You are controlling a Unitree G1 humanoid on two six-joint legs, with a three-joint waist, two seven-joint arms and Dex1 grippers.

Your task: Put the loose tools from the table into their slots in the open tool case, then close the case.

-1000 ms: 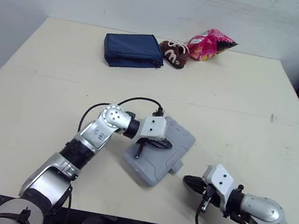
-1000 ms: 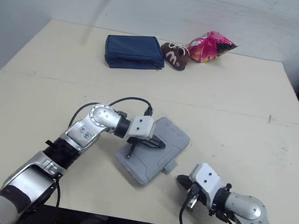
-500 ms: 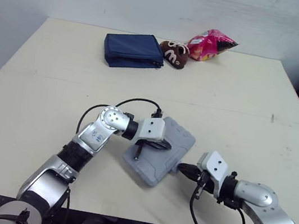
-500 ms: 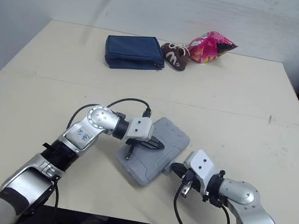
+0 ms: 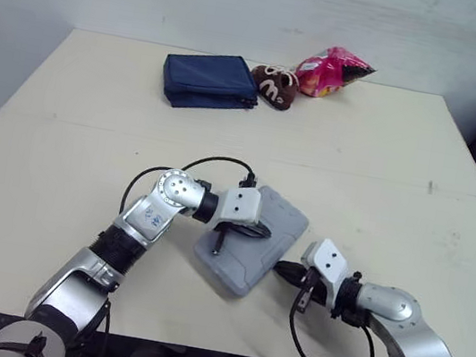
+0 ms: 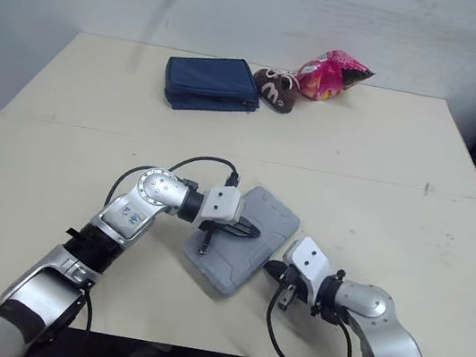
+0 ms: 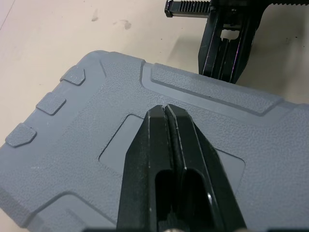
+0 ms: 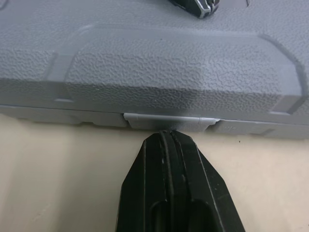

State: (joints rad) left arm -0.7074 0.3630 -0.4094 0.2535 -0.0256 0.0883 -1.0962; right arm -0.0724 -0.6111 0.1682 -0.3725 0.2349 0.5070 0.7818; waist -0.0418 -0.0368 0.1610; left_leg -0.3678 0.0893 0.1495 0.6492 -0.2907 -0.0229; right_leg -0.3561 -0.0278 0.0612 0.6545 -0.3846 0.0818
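You have the grey tool case point(image 5: 242, 268) lying flat on the table point(image 5: 403, 168) with its lid down. Its long axis runs on a diagonal, from the end nearest the robot's left side to the far end on the robot's right. The lid is pebbled plastic with a recessed panel in the middle and three small raised tabs point(image 7: 50, 104) along one short end.

The left gripper point(image 7: 165, 109) has its two black fingers pressed together with nothing between them, and the tips rest on the lid at the edge of the recessed panel. The right gripper point(image 8: 169, 136) also has its fingers pressed together and carries nothing. It lies low over the table, and its tips point at the small grey latch point(image 8: 169, 120) in the middle of the case's long side that faces the robot's right. The tips are at the latch, but you cannot tell whether they touch it.

Well beyond the case, by the far edge of the table, three things lie in a row. The folded dark blue pouch point(image 5: 210, 81) is furthest to the robot's left. Just beside it is a brown sweet bag point(image 5: 273, 85) printed with white "m" letters. A pink snack bag point(image 5: 332, 69) touches the brown one, and its print is too small to read.
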